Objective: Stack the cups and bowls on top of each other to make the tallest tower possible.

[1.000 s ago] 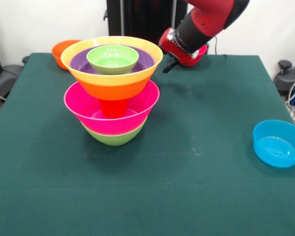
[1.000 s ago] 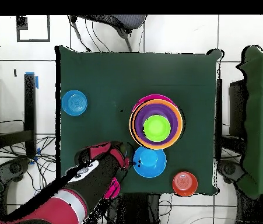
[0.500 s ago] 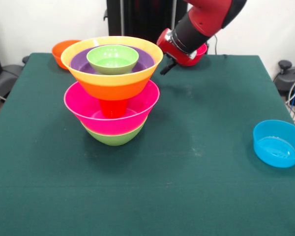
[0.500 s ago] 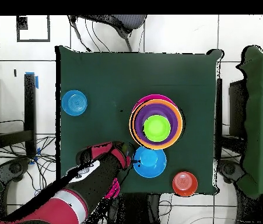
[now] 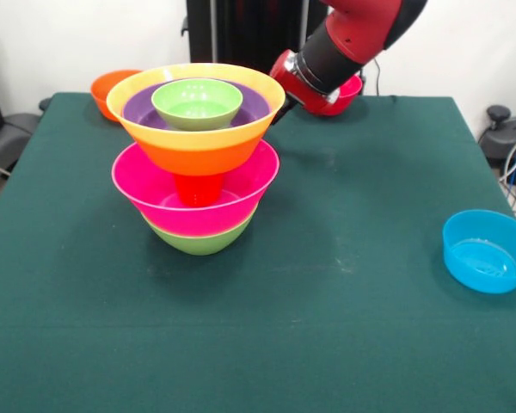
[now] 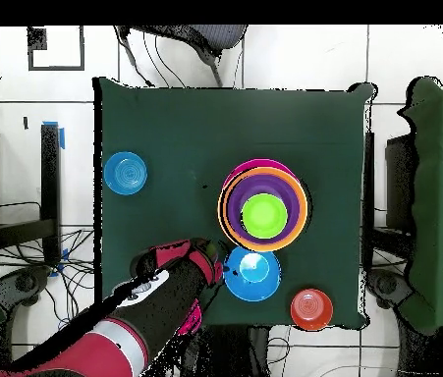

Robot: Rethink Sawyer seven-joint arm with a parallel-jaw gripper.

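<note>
The tower (image 5: 196, 159) stood on the green table (image 5: 327, 327), left of centre in the front view. From the bottom it ran: green bowl (image 5: 199, 240), pink bowl (image 5: 146, 191), orange cup (image 5: 198, 188) upside down in the pink bowl, big orange bowl (image 5: 198, 146) resting on the cup, purple bowl (image 5: 138, 105) nested in that, small green bowl (image 5: 197, 101) on top.

In the overhead view the tower showed as rings, green centre (image 6: 262, 214) inside purple and orange.

Arm (image 5: 353, 39) came in from above, behind and to the right of the tower in the front view. The gripper (image 6: 221, 267) was at the edge of a blue bowl (image 6: 254, 275), just beside the tower in the overhead view; in the front view the tower hid the bowl. Fingers were too small and dark to read: cannot tell how far open, or whether anything was held.

Loose pieces: second blue bowl (image 5: 487, 251) near the table's right edge in the front view; small orange bowl (image 5: 109, 87) at the far left corner behind the tower.
</note>
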